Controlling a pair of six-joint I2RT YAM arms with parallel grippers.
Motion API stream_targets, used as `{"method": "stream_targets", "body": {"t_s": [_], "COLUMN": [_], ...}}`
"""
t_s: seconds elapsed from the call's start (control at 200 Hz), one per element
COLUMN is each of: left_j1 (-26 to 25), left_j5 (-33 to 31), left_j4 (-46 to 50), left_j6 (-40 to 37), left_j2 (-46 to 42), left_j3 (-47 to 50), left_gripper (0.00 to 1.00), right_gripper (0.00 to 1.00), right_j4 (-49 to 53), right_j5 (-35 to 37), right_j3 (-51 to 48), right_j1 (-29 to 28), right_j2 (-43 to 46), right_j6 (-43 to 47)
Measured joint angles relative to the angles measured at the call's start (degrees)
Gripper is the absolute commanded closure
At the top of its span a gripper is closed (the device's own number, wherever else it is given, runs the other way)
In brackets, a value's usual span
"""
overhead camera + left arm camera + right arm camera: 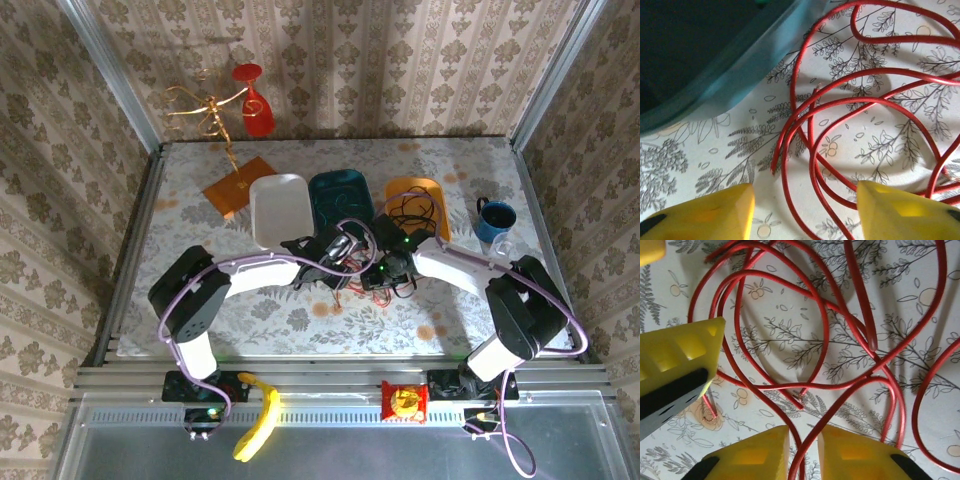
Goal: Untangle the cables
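Observation:
A red cable [812, 164] lies in tangled loops on the floral tablecloth at mid-table [342, 284]. My left gripper [806, 205] hovers just over it, open, with several red strands running between its wide-apart yellow fingers. My right gripper [804, 450] is closing on the red cable [860, 295], two crossing strands in the narrow gap. Both grippers meet over the pile, the left gripper [345, 248] beside the right gripper [385, 268]. A left finger [680, 365] stands close by in the right wrist view. A black cable [410, 210] is coiled in the orange tray. The green-teal cable is in the teal tray.
Three trays line the back of the pile: white tray [278, 205], teal tray [340, 180] with its rim [730, 75] close to my left fingers, orange tray [432, 188]. A blue mug [495, 220] stands right. A red glass [256, 105] and an orange square [238, 185] sit far left.

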State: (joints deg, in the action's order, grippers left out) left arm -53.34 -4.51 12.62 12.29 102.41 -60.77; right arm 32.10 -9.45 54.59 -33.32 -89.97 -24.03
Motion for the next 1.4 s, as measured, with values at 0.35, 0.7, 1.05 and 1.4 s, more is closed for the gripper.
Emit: {"method": "stream_targets", "body": {"t_s": [0.35, 0.7, 1.05, 1.4], "left_j1": [-2.1, -2.8, -3.5, -4.3], "left_j5": [0.7, 1.3, 0.4, 0.4], "left_j4": [0.0, 0.3, 0.9, 2.4], "left_j6": [-1.8, -2.1, -2.1, -2.8], "left_j2": [6.4, 7.4, 7.4, 7.6], "left_j3": [-4.9, -6.3, -6.5, -6.5], "left_gripper": [0.99, 1.00, 1.00, 0.71], "right_gripper": [0.89, 0.87, 0.92, 0.92], "right_j4": [-3.2, 0.4, 4.5, 4.5], "right_j5": [-3.3, -0.5, 10.7, 12.5], "right_j3": [-4.4, -0.9, 9.0, 24.5], "right_j1": [6.4, 13.7, 14.1, 14.2], "right_j2": [12.8, 28.8, 36.9, 39.1], "right_j6": [-2.9, -6.0, -5.1, -1.0]}}
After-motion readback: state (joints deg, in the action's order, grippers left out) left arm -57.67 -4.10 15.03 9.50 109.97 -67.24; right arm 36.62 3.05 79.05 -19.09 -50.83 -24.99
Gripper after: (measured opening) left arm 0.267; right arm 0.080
